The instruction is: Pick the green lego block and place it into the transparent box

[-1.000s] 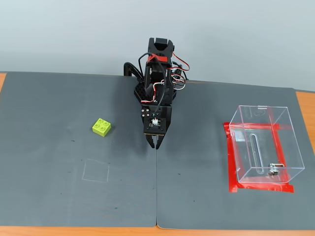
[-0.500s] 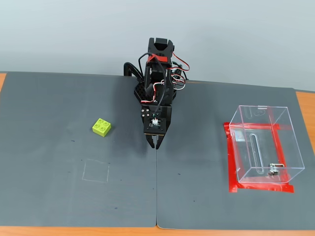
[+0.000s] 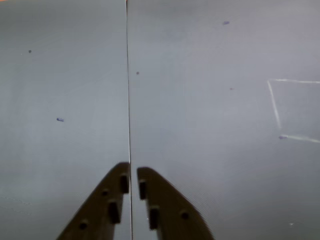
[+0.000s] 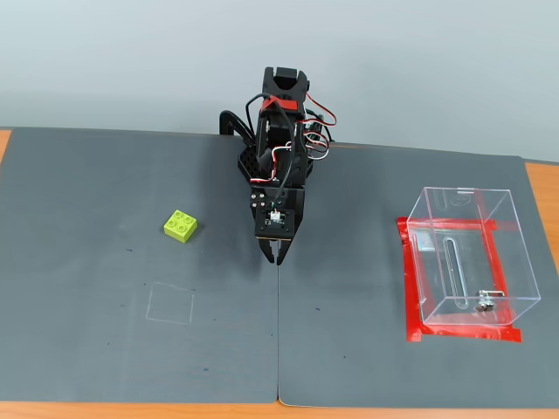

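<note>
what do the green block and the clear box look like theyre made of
The green lego block looks like moulded hard plastic: opaque lime colour, crisp edges, round studs on top. The transparent box looks like thin clear plastic, perhaps acrylic: the mat and red tape show through its walls, and a small metallic-looking fitting sits low on the front wall.

The fixed view looks down from high in front of the arm [image 4: 278, 175], facing the wall and taking in the whole dark mat [image 4: 131, 349] on the tabletop. The wrist view rides just above the jaws, which enter from its bottom edge, and looks closely down at the mat. Both views share the seam [image 3: 128, 90] between mat halves and the faint chalk square [image 4: 170, 303].
</note>
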Robot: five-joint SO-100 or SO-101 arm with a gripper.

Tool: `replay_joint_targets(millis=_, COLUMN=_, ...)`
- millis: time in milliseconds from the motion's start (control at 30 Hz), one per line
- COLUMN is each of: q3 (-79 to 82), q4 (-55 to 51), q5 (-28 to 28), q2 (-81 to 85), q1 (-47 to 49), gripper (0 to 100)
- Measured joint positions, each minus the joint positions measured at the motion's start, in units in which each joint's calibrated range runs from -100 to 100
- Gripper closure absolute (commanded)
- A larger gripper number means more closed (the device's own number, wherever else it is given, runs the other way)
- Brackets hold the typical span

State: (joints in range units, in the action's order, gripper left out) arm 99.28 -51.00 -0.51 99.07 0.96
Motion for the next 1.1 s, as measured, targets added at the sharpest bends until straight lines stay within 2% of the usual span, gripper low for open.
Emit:
replay_joint_targets(millis=767, q3=0.0, q4=0.0, q5=0.0, q2=0.0, q1=0.0, gripper=98)
replay_joint_targets(millis=933, q3=0.0, q4=0.0, q5=0.0, q2=-0.2, q1=3.4, gripper=98)
replay_joint_targets(millis=1100, q3=-4.3, q4=0.0, q5=0.2, q2=-7.3, q1=4.2, gripper=98)
